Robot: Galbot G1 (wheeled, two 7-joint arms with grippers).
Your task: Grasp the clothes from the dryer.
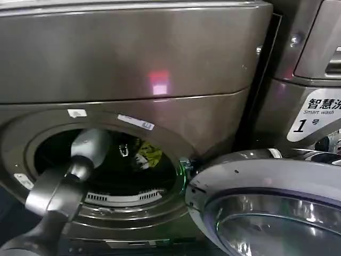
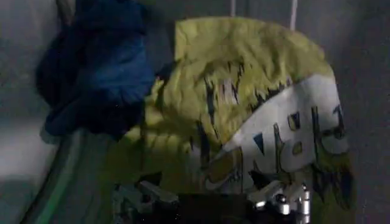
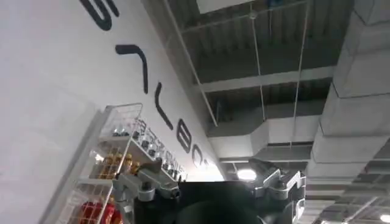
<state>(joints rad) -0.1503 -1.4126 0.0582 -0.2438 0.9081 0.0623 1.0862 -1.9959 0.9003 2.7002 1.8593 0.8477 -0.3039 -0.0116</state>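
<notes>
While reaching into dryer point(image 1: 160, 64) | left claw point(image 2: 210, 201) apart, near clothes point(image 2: 244, 103) | right claw point(image 3: 210, 189) apart, upturned.

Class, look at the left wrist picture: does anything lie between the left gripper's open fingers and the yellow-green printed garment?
Nothing: in the left wrist view the left gripper faces the yellow-green printed garment across a bare gap.
</notes>
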